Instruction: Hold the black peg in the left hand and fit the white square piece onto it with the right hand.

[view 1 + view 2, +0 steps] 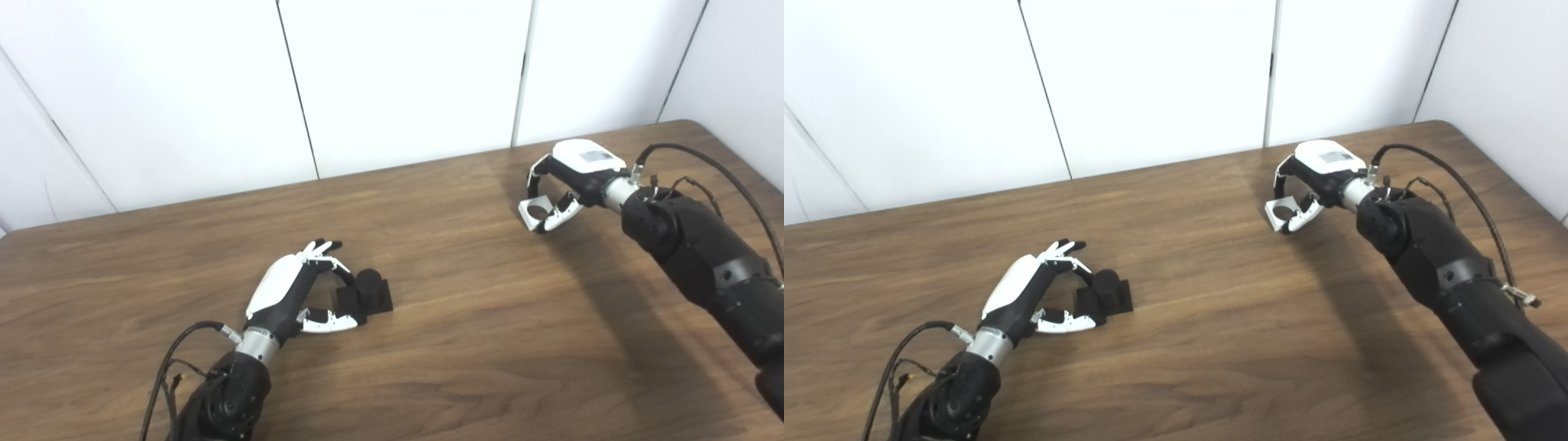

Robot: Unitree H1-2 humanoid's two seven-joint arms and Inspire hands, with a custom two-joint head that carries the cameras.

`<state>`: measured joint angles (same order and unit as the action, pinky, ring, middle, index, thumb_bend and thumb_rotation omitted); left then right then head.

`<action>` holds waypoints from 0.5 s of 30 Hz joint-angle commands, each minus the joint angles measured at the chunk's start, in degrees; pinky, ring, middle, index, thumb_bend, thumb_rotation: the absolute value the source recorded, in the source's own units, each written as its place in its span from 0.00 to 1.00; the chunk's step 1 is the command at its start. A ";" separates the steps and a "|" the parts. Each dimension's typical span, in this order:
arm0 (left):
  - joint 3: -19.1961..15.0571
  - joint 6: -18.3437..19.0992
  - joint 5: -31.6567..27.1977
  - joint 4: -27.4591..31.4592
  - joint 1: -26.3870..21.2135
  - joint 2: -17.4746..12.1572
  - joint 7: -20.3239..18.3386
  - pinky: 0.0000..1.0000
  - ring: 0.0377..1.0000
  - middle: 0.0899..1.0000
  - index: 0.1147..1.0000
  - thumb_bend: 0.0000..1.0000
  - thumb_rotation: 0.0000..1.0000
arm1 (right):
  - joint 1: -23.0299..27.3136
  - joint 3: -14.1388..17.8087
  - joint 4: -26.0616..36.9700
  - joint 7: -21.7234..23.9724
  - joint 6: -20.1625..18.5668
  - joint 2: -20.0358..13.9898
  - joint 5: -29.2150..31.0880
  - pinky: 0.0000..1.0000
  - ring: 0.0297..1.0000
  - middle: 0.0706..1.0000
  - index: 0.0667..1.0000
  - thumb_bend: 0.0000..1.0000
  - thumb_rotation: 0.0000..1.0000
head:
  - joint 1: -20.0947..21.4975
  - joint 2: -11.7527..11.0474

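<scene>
Lower left: left robot hand [288, 294] open around black peg [365, 293]; upper right: right robot hand [566, 177] gripping white square piece [534, 212]; risk: loose pinch drops it.

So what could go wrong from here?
1. The left hand has its fingers around the peg but looks loose; the peg, on the table, may slide or tip.
2. The right hand pinches the white piece only at its edge, so it could twist or drop.

The left robot hand [288, 294] hides the near side of the black peg [367, 293], so contact cannot be told.
</scene>
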<state>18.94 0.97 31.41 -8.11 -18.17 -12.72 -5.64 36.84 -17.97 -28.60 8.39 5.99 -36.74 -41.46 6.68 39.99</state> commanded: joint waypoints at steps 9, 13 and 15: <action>0.24 1.21 1.84 -0.16 -0.05 -1.63 -0.81 1.00 1.00 0.93 0.43 0.52 0.08 | -0.37 1.92 6.08 -6.39 2.71 -1.78 -2.04 0.72 0.80 0.75 0.45 0.52 0.13 | -0.46 0.07; 0.35 1.35 1.76 0.00 -0.07 -1.45 -0.94 1.00 1.00 0.93 0.43 0.52 0.08 | -1.34 3.23 10.01 -7.09 1.62 -1.21 -2.22 0.77 0.83 0.75 0.45 0.52 0.13 | -0.30 0.12; 0.36 1.47 1.67 0.16 -0.06 -1.37 -1.02 1.00 1.00 0.93 0.43 0.52 0.08 | -1.54 4.05 11.43 -6.95 1.82 -0.95 -1.59 0.78 0.83 0.75 0.45 0.52 0.13 | -0.34 0.23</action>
<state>19.04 1.22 31.41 -8.03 -18.17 -12.70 -5.64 32.58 -15.53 -19.56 3.33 7.68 -36.81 -43.96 6.33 40.17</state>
